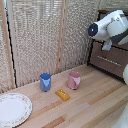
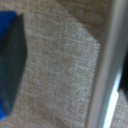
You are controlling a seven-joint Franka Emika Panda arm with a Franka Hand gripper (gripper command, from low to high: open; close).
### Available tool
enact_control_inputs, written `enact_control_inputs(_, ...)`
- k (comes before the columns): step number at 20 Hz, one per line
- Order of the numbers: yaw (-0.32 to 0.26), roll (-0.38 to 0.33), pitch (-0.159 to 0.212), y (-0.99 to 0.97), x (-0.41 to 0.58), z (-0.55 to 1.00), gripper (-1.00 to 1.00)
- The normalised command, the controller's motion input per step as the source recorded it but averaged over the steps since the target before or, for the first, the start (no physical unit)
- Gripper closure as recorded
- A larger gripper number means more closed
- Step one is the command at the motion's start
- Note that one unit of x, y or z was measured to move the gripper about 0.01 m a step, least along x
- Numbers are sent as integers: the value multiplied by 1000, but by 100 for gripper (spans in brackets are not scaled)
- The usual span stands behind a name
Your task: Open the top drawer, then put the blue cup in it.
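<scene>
On the exterior view's left a patterned plate (image 1: 13,108) sits at the worktop (image 1: 95,100) edge. Next come the blue cup (image 1: 45,82), upright, a small orange block (image 1: 62,94) and the pink cup (image 1: 74,80), all apart. At the right the arm (image 1: 111,26) hangs above the top drawer (image 1: 111,61), apparently shut. The gripper is still mostly open. Opening the drawer seems the step in hand; next, gripping its silver handle (image 1: 107,58).
</scene>
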Motion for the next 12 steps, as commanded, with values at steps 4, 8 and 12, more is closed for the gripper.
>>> enact_control_inputs(4,154,35,33,220,-126,-6,100)
enact_control_inputs(8,167,84,30,393,-187,-56,100)
enact_control_inputs(12,34,80,58,889,54,-13,100)
